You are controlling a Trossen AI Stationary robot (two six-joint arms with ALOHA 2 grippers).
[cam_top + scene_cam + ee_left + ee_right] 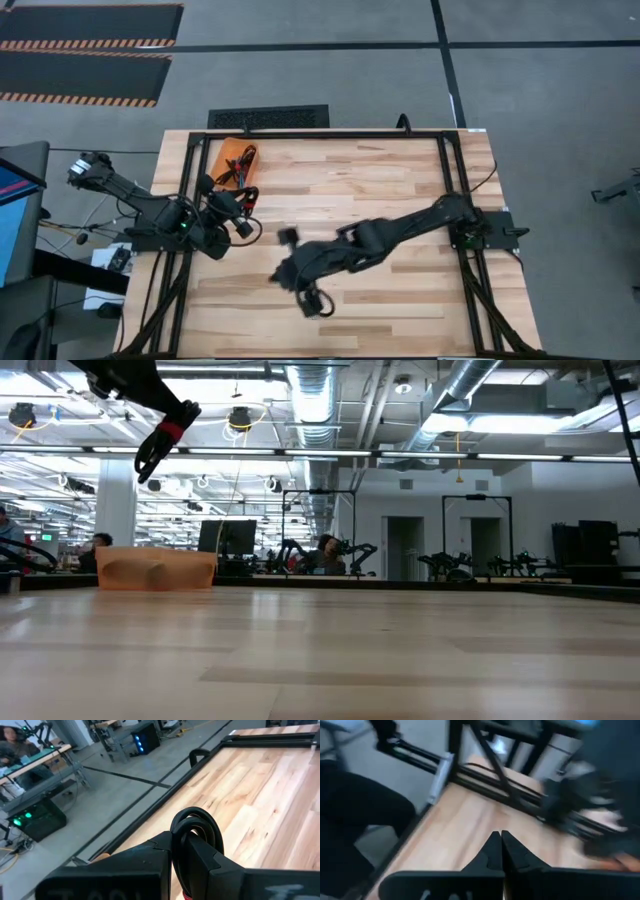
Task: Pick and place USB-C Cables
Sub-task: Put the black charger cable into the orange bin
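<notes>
At the counter's [400, 180] left side, an orange tray [232, 163] is sitting near the far left corner with several coiled cables [240, 160] lying in it. Just beside the tray, the left pincer [243, 203] is hanging above the wood, pinching a black coiled cable [196, 827] between its fingers [200, 857]; in the low view that bundle [165, 438] is dangling high in the air with a red tie around it, above and near the tray [157, 569]. Toward the middle of the counter, the right arm is reaching across from its base on the right edge, and the right pincer [287, 237] is hovering over bare wood with its fingers [492, 852] pressed together on nothing.
</notes>
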